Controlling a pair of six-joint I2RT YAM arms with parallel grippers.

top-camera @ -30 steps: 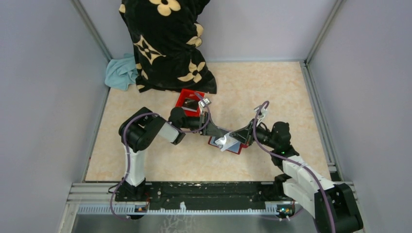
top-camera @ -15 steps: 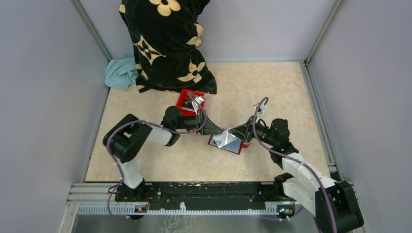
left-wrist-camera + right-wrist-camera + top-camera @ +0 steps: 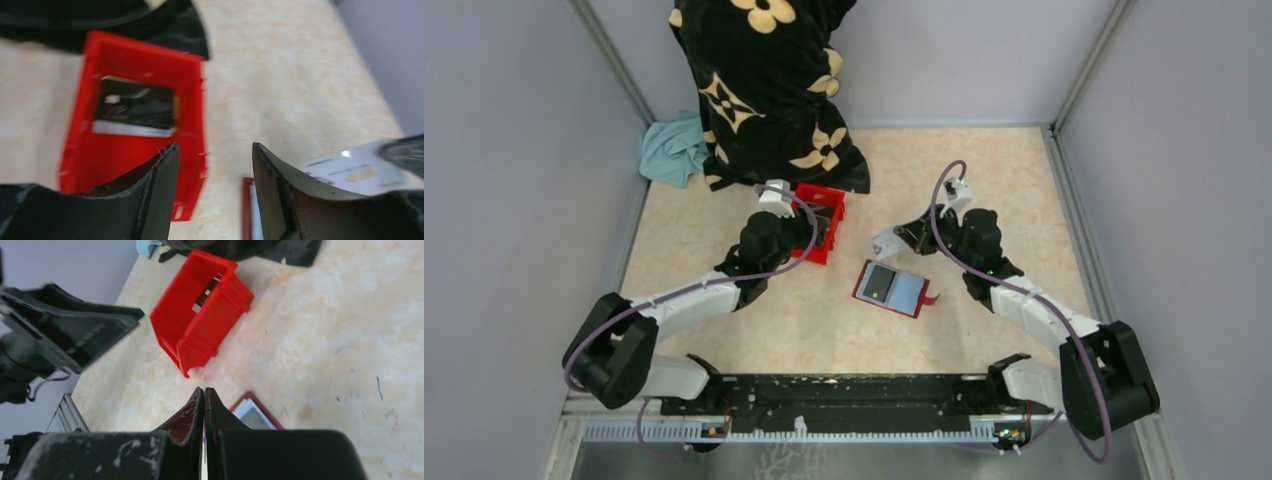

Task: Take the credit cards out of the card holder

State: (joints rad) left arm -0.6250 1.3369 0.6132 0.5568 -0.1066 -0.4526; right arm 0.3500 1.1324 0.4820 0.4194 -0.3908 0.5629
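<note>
Credit card (image 3: pixel 886 243) between closed right fingers (image 3: pixel 190 412)

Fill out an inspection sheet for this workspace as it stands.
Surface: tabletop, beige marbled, a few small marks.
Job's things: wallet open flat mid-table, dark card showing inside; held card off the table; dark card in the box.
Clutter: red box at the left gripper; floral cloth and teal cloth at the back left.
Grippers: left gripper open, empty, at the box; right gripper shut on the held card.
Cables: purple cables looped along both arms.
Surroundings: grey walls; metal rail at the near edge.
</note>
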